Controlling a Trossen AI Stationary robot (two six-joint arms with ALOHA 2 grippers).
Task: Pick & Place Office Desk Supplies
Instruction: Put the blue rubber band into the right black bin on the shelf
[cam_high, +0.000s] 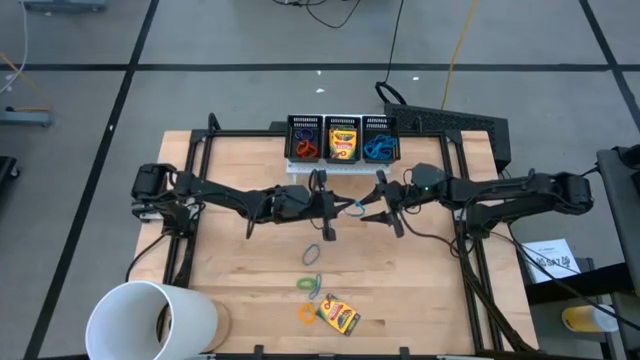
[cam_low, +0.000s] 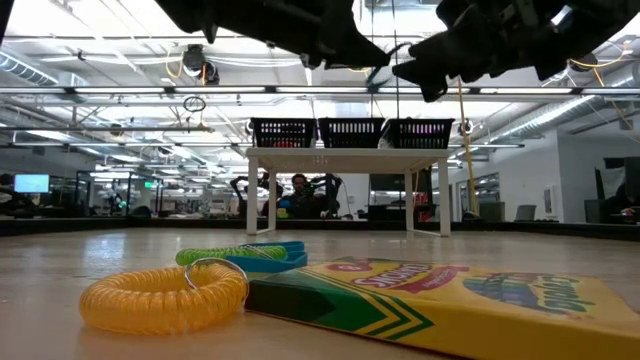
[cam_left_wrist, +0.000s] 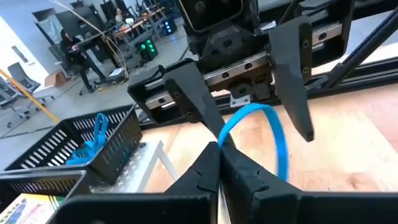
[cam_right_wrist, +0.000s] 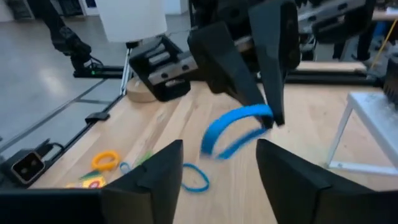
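My left gripper (cam_high: 330, 212) hangs above the table's middle, shut on a blue rubber band (cam_high: 352, 208). My right gripper (cam_high: 385, 208) faces it, open, with one finger on either side of the band's loop (cam_left_wrist: 273, 134) and touching nothing. On the table nearer the front lie a second blue band (cam_high: 312, 254), green bands (cam_high: 308, 284), an orange coiled band (cam_high: 307, 313) and a yellow-and-green crayon box (cam_high: 338, 314), which lies flat. In the low view the orange band (cam_low: 165, 295) and the crayon box (cam_low: 450, 300) fill the foreground. My left gripper pinches the blue band at one side of its loop (cam_left_wrist: 225, 135) between its two fingertips (cam_left_wrist: 208, 163), coming roughly level from the table's left. The band is lifted clear of the table. Its free loop arcs out beyond the fingertips toward the right gripper (cam_right_wrist: 219, 149).
Three black mesh bins stand in a row on a white riser at the far edge: the left (cam_high: 305, 138) holds red, orange and purple bands, the middle (cam_high: 342, 140) a crayon box, the right (cam_high: 378, 140) blue bands. A large white cup (cam_high: 150, 320) lies at the near left corner.
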